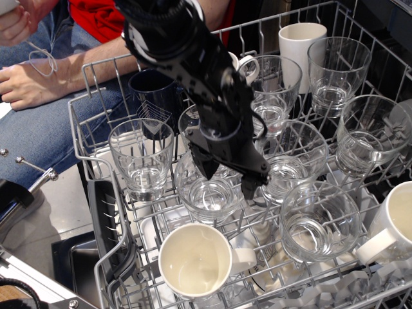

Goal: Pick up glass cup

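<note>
Several clear glass cups stand upright in a wire dishwasher rack [82,143]. My black gripper [230,179] comes down from the top over the middle of the rack. It is open, with its jaws spread. One fingertip [209,170] is over the open mouth of the centre-front glass cup [207,194], and the other is at that cup's right rim. I cannot tell whether they touch the glass. The arm hides most of the glass cup [190,122] behind it.
More glasses stand at the left [141,158] and right [318,222], and at the centre right [291,161]. A navy mug [154,90] is at the back left and a white cup [193,261] at the front. A white mug [399,222] is at the right. A person's arm [38,84] lies beside the rack.
</note>
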Motion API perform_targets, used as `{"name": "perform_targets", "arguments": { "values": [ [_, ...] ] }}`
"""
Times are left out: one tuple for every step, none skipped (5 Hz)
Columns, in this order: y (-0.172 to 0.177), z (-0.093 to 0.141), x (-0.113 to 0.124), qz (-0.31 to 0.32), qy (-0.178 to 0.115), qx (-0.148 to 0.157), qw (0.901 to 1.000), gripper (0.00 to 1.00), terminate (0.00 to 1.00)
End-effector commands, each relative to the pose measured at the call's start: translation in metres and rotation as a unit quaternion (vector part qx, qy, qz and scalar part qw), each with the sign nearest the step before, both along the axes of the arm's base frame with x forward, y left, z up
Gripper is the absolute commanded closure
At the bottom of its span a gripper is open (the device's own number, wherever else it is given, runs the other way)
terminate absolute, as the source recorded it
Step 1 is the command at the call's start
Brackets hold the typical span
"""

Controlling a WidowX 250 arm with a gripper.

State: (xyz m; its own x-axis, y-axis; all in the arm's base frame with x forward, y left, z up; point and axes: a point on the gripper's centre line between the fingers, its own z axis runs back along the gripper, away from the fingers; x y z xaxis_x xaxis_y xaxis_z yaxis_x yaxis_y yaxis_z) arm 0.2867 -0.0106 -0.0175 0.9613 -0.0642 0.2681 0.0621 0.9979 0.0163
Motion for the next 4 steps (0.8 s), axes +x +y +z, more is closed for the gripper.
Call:
{"name": "perform_targets", "arguments": {
  "values": [
    [-0.008,-0.015,0.001,0.006,-0.026,0.035,0.9991,0.00,0.00],
    [-0.011,-0.025,0.000,0.019,-0.030,0.031,0.9989,0.00,0.00],
    [-0.019,-0.033,0.003,0.031,-0.026,0.026,0.9988,0.00,0.00],
    [-0.024,-0.042,0.006,0.048,-0.017,0.042,0.9978,0.00,0.00]
  ]
}}
